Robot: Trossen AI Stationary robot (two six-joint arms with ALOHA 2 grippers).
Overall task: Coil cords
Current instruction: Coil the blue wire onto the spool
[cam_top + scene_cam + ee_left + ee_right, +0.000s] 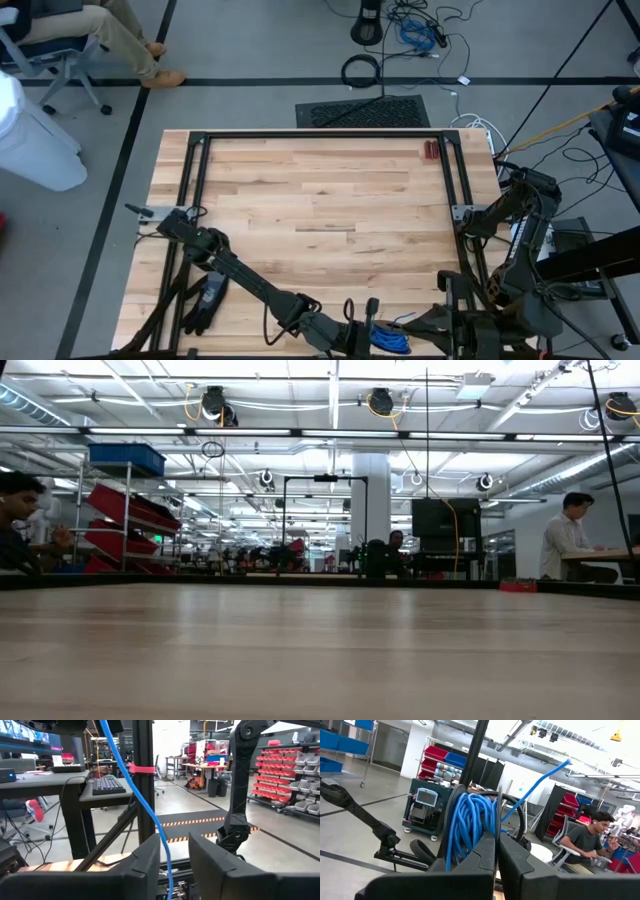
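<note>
At the table's near edge, the right gripper (497, 852) is clamping its fingers on the coiled blue cord (470, 822). The left gripper (174, 865), just beside it, is bracketing the cord's tail between parted fingers; contact cannot be told. A black glove (207, 300) is lying farther left.
</note>
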